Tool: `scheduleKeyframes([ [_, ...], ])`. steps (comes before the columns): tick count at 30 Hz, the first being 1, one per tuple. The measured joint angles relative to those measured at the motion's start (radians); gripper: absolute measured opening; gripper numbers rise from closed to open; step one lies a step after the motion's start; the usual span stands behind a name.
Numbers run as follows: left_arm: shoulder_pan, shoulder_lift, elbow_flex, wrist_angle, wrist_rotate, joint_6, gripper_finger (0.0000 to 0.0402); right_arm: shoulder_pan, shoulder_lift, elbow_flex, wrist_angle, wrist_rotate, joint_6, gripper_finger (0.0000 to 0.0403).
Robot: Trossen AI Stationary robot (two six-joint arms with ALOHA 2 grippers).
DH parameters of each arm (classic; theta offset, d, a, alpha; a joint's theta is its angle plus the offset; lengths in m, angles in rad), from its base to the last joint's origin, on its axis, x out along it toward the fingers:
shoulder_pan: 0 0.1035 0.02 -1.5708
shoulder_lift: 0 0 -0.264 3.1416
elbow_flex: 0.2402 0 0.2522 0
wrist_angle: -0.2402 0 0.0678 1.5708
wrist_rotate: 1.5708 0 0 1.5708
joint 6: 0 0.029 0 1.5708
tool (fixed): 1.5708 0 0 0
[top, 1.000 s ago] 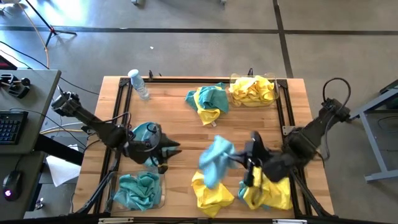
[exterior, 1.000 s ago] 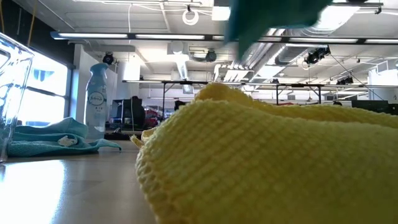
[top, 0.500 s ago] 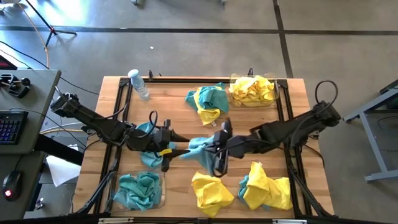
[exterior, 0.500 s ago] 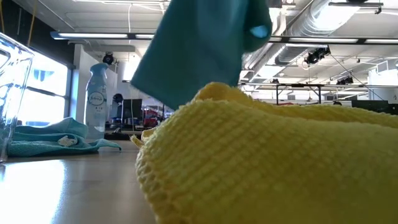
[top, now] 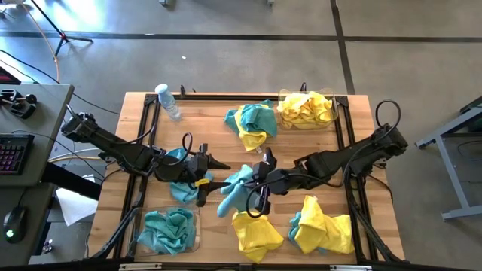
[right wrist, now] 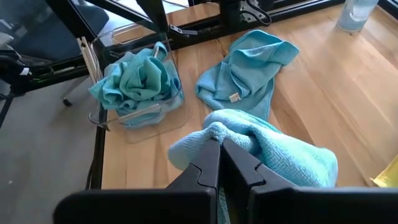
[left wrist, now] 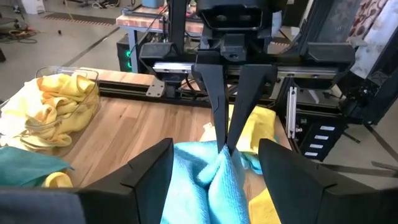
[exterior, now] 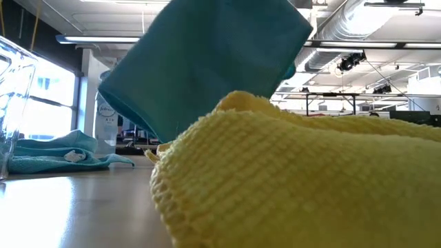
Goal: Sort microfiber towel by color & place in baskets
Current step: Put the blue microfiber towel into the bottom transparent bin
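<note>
A teal-blue microfiber towel [top: 236,190] hangs at the table's middle from my right gripper [top: 260,183], which is shut on it. My left gripper [top: 212,181] is open and faces it from the table's left. In the left wrist view its fingers [left wrist: 149,180] stand on either side of the hanging towel [left wrist: 208,177]; whether they touch it I cannot tell. Another teal towel [top: 178,186] lies flat under my left arm. A near-left basket [top: 193,218] holds teal towels, and a far-right basket [top: 282,95] holds yellow ones. My right gripper pinches a bunched fold at the towel's top [right wrist: 231,132] between its two fingers [left wrist: 222,118]. The fingers slant down from the table's right. The towel hangs slack below them, and its lower edge [exterior: 141,120] shows above the tabletop in the low view.
A mixed yellow and teal pile [top: 252,120] lies at the far middle. Two yellow towels [top: 256,229] [top: 324,229] lie near the front edge. A clear spray bottle [top: 167,100] stands at the far left. Bare wood lies between the far pile and the grippers.
My right gripper has carried the teal towel from above the near yellow towels toward the table's left and down, up to my left gripper. The towel has swung along and hangs lower. My left gripper's fingers stand wider apart than before.
</note>
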Motion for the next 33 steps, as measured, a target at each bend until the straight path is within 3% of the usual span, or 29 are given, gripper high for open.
scheduleKeyframes([
  [16, -0.002, 0.0, 0.0, -0.005, 0.0, -0.012, 0.0225, 0.0, 0.0, 0.0, 0.0, 0.015, -0.096, 0.0],
  [23, -0.003, 0.0, 0.0, -0.006, 0.002, -0.088, 0.0225, -0.013, 0.0, 0.0, 0.0, 0.014, -0.158, 0.0],
  [33, -0.003, 0.0, 0.0, -0.006, -0.009, -0.089, 0.0225, -0.035, 0.0, 0.0, -0.001, -0.098, -0.162, 0.0],
])
